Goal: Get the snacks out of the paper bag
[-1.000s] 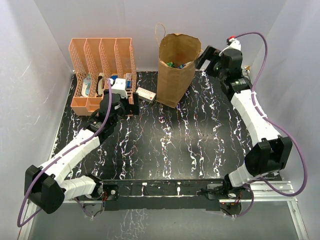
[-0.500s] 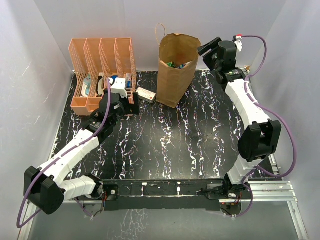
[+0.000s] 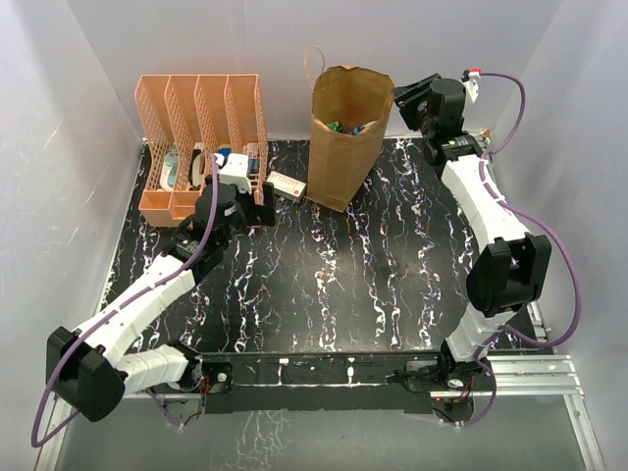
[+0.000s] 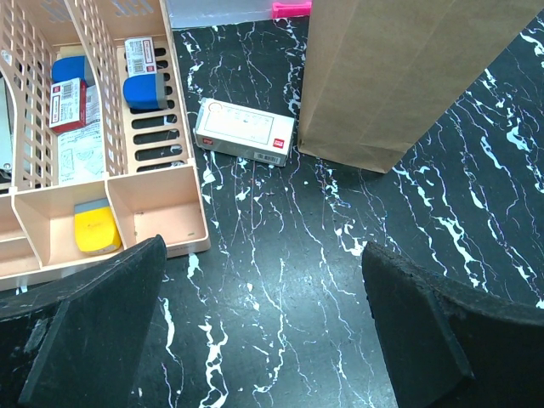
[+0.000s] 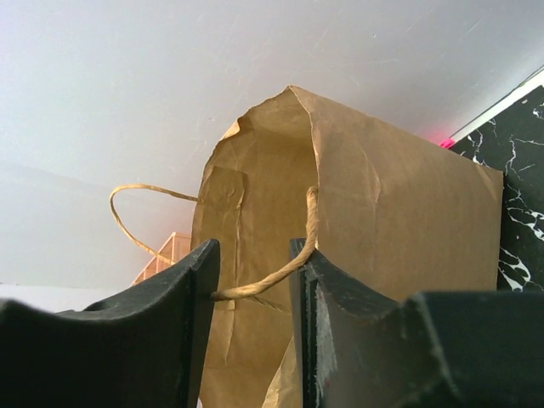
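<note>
Right gripper [image 5: 255, 255]: jaws are seen narrowed but not clamped, with a clear gap between the two fingers. The near twisted handle [image 5: 274, 274] of the paper bag [image 5: 382, 221] is caught in that gap, running slantwise from one inner face to the other; a firm pinch on it cannot be confirmed. The second handle [image 5: 140, 204] is looped free on the bag's far side. From above, the right gripper is held high at the bag's right rim, at the back of the table [image 3: 392, 265]. The bag is stood upright with its mouth open at back centre. The snacks [image 3: 345, 127] are all inside it; only small blue and green bits are visible at the bottom, and no separate packets can be made out. Left gripper [image 4: 263, 340]: jaws are spread wide, nothing is held between them, and it is hovered above the table just in front of the orange rack [image 4: 157, 191]. A small white box [image 4: 245, 131] is laid flat between the rack and the bag's base, near both. Small boxes and a yellow item are seen in the rack's compartments.
</note>
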`<state>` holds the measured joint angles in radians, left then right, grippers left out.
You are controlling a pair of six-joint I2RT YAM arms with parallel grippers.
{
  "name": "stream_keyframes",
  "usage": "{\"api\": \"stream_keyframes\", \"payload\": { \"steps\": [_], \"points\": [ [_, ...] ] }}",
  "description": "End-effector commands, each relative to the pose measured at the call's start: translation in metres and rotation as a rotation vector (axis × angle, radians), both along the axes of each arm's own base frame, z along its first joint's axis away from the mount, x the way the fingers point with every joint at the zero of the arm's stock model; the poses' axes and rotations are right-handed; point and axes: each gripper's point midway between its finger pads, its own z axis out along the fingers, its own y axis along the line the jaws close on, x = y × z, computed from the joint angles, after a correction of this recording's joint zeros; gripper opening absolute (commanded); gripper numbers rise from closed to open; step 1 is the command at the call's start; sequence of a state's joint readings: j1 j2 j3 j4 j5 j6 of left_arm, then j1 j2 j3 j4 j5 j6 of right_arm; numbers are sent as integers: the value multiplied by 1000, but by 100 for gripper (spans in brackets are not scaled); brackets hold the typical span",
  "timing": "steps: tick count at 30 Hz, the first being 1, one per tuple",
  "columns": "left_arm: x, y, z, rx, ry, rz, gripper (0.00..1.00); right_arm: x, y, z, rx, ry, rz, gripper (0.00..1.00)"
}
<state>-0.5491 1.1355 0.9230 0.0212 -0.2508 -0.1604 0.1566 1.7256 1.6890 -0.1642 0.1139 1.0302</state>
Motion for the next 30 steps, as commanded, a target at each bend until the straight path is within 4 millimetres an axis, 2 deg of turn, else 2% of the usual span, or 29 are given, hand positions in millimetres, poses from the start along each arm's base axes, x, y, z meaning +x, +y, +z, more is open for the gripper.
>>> {"api": "stream_keyframes", "payload": {
  "steps": [1, 6, 10, 17, 19, 22, 25, 30],
  "points": [
    [-1, -1, 30, -36, -62, -2, 98, 4, -7, 42, 33, -121, -36, 38],
    [-1, 0, 30, -35, -64, 0, 98, 1, -9, 41, 8, -122, -31, 20],
    [-2, 0, 31, -37, -65, 1, 98, -15, -12, 43, -43, -139, -12, 8],
    [-3, -4, 31, -44, -60, -13, 98, -70, -26, 59, -221, -205, 3, 8],
    [-3, -5, 31, -49, -57, -19, 98, -89, -21, 65, -283, -230, 63, 8],
    [-5, -12, 34, -78, -41, -40, 98, -113, -10, 63, -346, -233, 160, 8],
    [-9, -25, 46, -166, -3, -70, 99, -139, -4, 61, -387, -215, 235, 8],
    [-21, -63, 83, -323, 93, -215, 98, -196, -5, 65, -469, -226, 298, 9]
  ]
}}
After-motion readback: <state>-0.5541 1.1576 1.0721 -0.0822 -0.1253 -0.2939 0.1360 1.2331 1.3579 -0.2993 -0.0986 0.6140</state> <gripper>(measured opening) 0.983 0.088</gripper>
